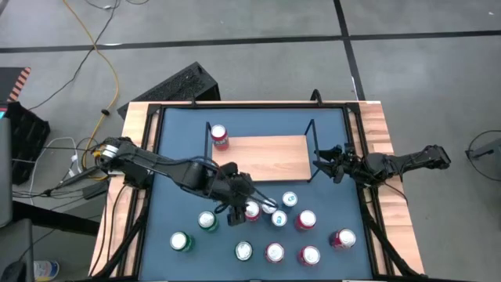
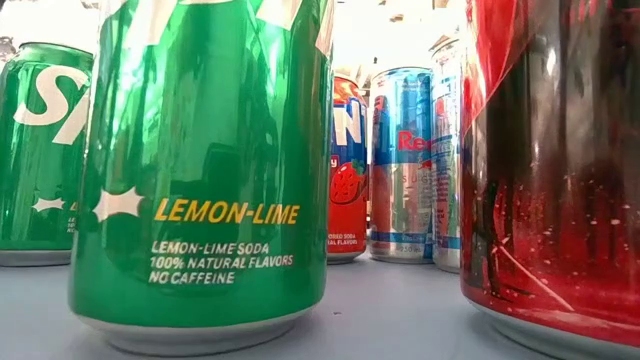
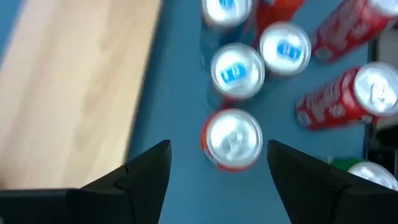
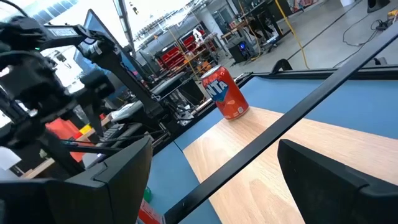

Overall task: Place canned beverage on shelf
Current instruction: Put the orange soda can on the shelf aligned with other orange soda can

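Observation:
The shelf (image 1: 270, 157) is a light-wood board with black wire end frames at the middle of the blue table. One red can (image 1: 220, 137) stands upright on its left end and also shows in the right wrist view (image 4: 225, 93). My left gripper (image 1: 239, 205) is open above a red can with a silver top (image 3: 232, 138), which stands on the table among other cans near the shelf's front edge. Its fingers (image 3: 146, 171) stand to either side of the can and above it, apart from it. My right gripper (image 1: 327, 163) is open and empty beside the shelf's right wire frame (image 4: 273, 134).
Several more cans stand on the table in front of the shelf: green ones (image 1: 207, 221) at the left, blue ones (image 1: 289, 200) and red ones (image 1: 305, 220) at the right. The low view is filled by a green lemon-lime can (image 2: 200, 170) and a red can (image 2: 550, 160).

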Controlling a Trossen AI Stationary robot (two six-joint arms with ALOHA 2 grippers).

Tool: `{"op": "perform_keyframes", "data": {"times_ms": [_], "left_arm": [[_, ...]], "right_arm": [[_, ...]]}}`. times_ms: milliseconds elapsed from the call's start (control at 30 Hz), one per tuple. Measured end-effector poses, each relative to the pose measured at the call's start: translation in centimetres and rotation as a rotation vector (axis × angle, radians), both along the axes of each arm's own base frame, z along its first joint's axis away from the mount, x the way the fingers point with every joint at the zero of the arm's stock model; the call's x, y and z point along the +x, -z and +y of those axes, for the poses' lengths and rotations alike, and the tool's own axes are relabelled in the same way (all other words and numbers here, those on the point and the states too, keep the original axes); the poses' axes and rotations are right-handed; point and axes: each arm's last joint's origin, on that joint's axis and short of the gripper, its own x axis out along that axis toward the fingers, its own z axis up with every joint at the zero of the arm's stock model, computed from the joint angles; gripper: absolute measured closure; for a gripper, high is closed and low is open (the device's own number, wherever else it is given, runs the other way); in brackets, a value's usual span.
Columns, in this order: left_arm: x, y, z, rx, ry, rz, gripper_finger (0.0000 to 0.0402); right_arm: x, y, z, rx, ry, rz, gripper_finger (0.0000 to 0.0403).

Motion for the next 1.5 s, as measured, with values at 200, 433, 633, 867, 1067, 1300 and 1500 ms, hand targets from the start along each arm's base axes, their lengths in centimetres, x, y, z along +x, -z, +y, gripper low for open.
{"op": "perform_keyframes", "data": {"times_ms": [200,433,633,867,1067,1300,1500], "left_arm": [[2.8,1.6,-1.1,-0.039,0.069,0.182,0.0151],[3.8,1.5,-0.4,-0.025,0.111,0.169,0.0151],[4.1,1.7,-0.6,-0.051,0.184,0.141,0.0147],[4.6,2.2,-0.6,-0.062,0.258,0.146,0.0096],[4.7,2.3,-0.4,-0.049,0.24,0.146,0.0077],[5.1,3.2,-0.5,-0.06,0.205,0.174,0.0079],[4.8,3.3,-0.2,0.023,0.16,0.19,0.0079]], "right_arm": [[0.0,0.0,0.0,-0.002,0.0,0.001,0.0055],[0.0,0.0,0.0,-0.003,0.0,0.001,0.0055],[0.0,0.0,0.0,-0.005,0.0,0.001,0.0055],[0.0,0.0,0.0,-0.005,0.0,0.002,0.0055],[0.0,0.0,0.0,-0.002,0.0,0.001,0.0055],[0.0,0.0,0.0,-0.002,0.0,0.001,0.0055],[0.0,0.0,0.0,-0.002,-0.001,0.001,0.0055]]}}
